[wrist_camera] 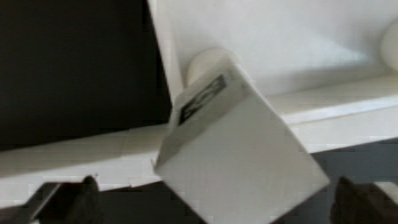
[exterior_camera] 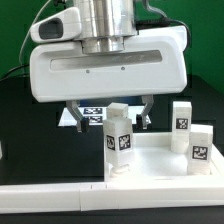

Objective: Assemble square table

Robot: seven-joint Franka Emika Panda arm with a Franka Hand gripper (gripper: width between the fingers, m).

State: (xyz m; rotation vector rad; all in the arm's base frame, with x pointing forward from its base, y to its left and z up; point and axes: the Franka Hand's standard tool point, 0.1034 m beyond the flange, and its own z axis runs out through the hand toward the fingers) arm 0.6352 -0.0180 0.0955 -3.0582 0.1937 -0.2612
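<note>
A marker board [exterior_camera: 92, 115] lies flat on the black table [exterior_camera: 20, 130], behind the white border rail [exterior_camera: 50, 205].

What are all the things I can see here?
legs: four that I can see, white with black-and-white tags, standing upright; one in front in the middle, one mostly hidden behind it, two toward the exterior view's right.
plate: one, white, under and around the front leg; I cannot tell if the leg is fitted in.
rail: one, white, along the front edge.
marker board: one, white with black tags, partly hidden behind the fingers.
table: one, black.
backdrop: one, green, behind.
arm: one, white and silver, hanging over the middle.
fingers: two, dark, spread open, holding nothing.
</note>
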